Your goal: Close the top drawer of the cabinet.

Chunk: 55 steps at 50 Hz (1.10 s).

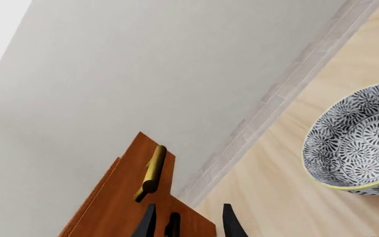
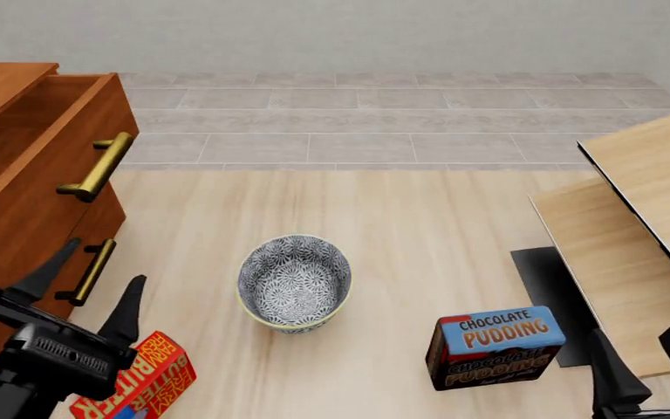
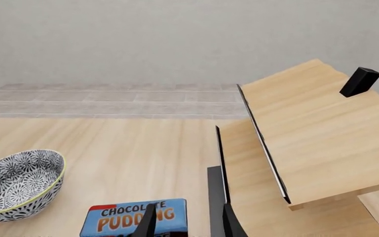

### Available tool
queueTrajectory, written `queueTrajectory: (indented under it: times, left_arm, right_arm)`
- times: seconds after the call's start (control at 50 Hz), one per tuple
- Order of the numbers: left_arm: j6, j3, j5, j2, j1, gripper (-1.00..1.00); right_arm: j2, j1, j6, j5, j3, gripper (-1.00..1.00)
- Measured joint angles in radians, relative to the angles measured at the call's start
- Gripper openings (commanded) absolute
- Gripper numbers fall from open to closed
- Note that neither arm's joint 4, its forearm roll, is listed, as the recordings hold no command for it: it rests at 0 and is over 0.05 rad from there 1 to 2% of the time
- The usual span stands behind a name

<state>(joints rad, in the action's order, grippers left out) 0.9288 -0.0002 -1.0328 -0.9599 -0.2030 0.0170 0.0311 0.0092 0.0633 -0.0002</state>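
My left gripper (image 2: 93, 278), jaws spread and empty, sits below the top drawer (image 2: 50, 157); pushing here could snag the lower handle (image 2: 88, 271).

The top drawer (image 2: 50, 144) is standing pulled out of the cabinet (image 2: 10, 262) at the table's left edge. The left gripper (image 2: 88, 284) is hovering spread beside a lower handle. The right gripper (image 2: 649, 358) is sitting parted at the near right corner.
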Motion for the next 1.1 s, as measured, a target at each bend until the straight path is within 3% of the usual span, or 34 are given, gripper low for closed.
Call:
queueTrajectory:
  times: [0.34,0.74,1.1]
  left_arm:
    - [0.111,0.000,-0.153,-0.143,0.010,1.00]
    - [0.225,-0.006,-0.182,-0.152,0.009,1.00]
    - [0.321,-0.064,-0.186,-0.200,0.006,1.00]
  right_arm:
    - [-0.008,-0.005,0.004,0.017,0.000,1.00]
    - [-0.013,-0.001,0.005,0.030,0.000,1.00]
    - [-0.016,0.007,0.007,0.034,0.000,1.00]
